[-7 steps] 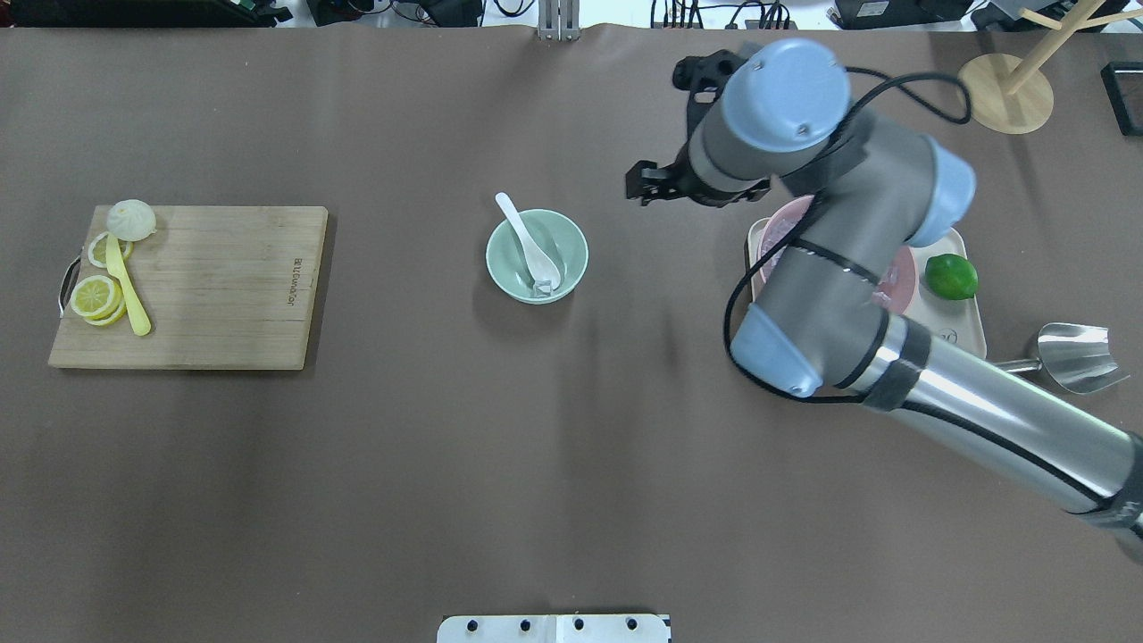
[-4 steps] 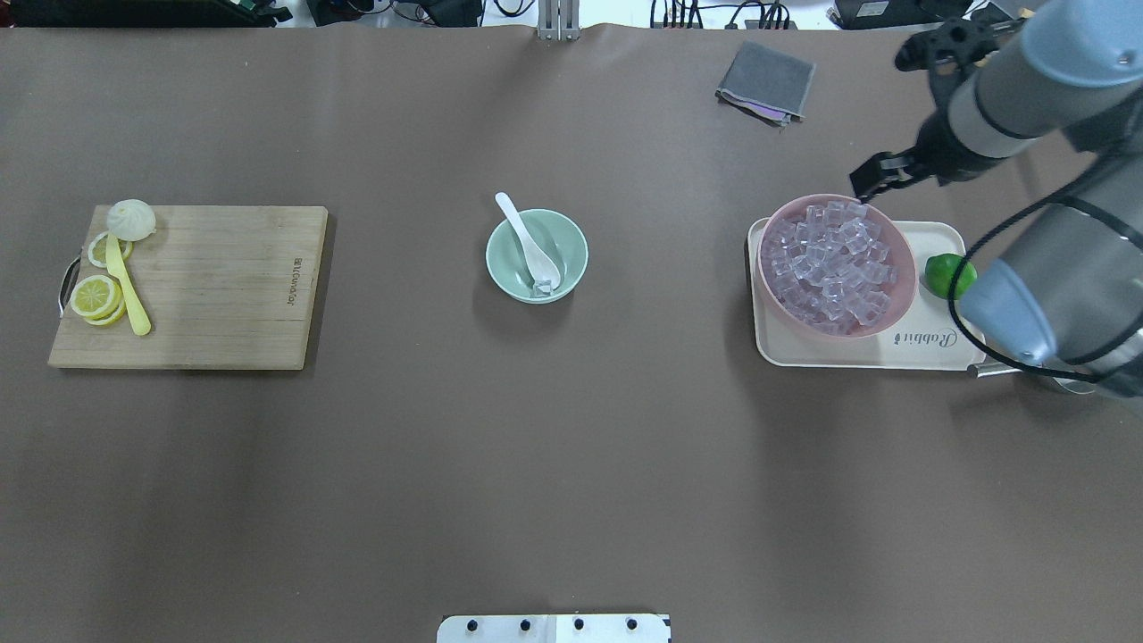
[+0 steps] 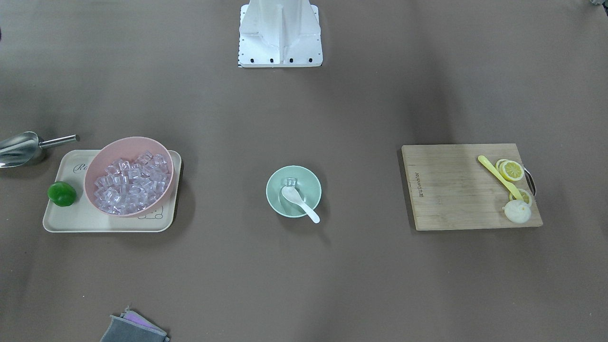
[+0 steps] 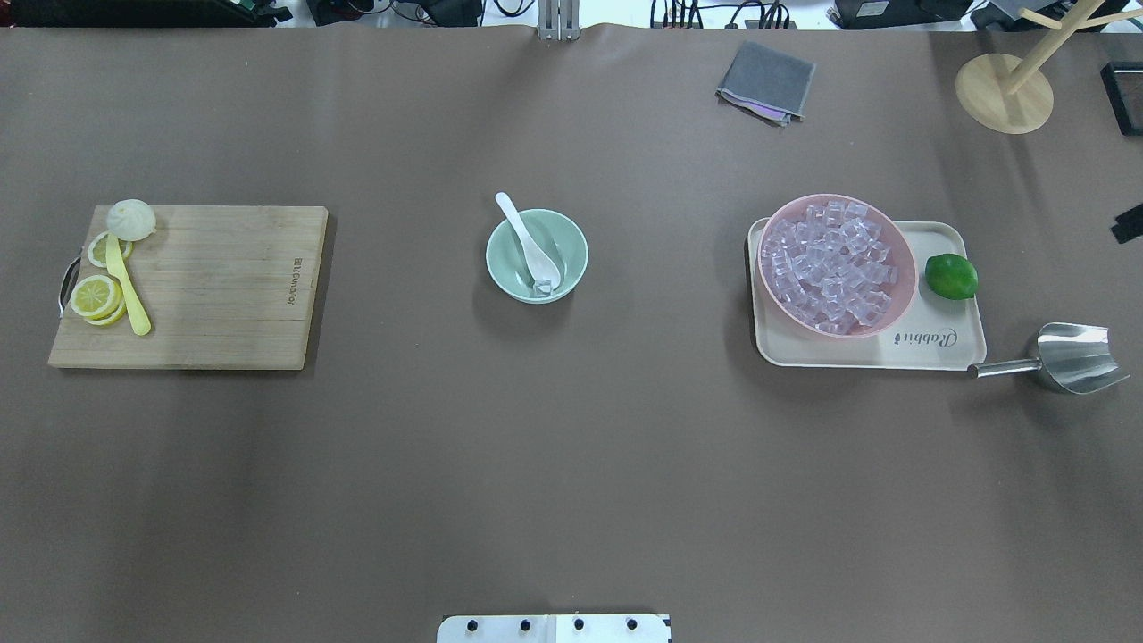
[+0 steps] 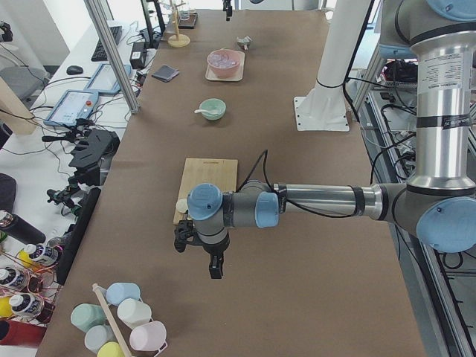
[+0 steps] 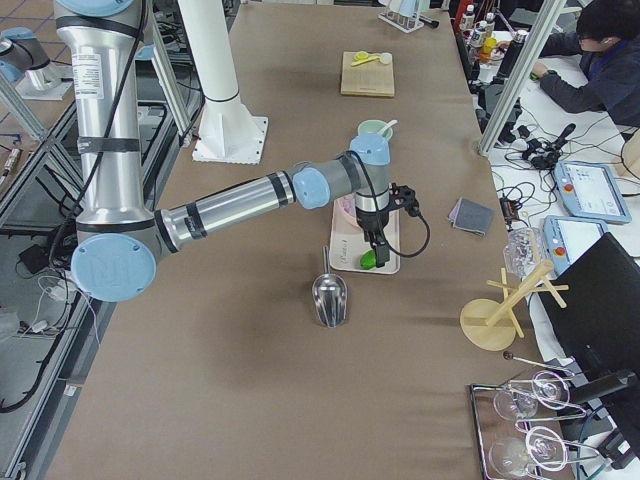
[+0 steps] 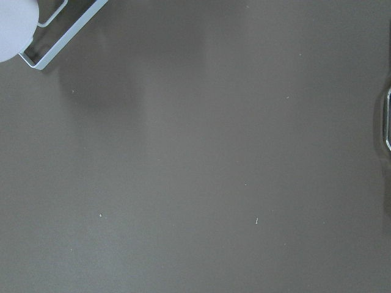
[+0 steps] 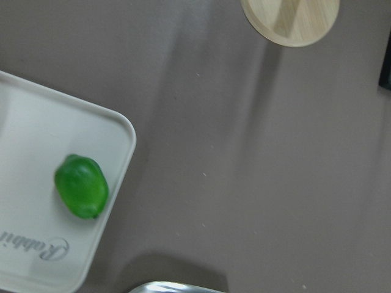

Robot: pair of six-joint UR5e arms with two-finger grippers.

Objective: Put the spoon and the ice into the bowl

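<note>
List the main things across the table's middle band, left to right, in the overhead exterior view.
cutting board → mint-green bowl, holding the spoon and the ice → pink bowl → lime → metal scoop

Likely right hand (image 4: 1129, 223) cut off at edge; grip unreadable.

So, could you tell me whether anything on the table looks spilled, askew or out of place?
Nothing stands out. The spoon lies in the green bowl with its handle over the rim, one ice cube beside its scoop, and no loose cubes lie around the pink bowl on its tray.
</note>
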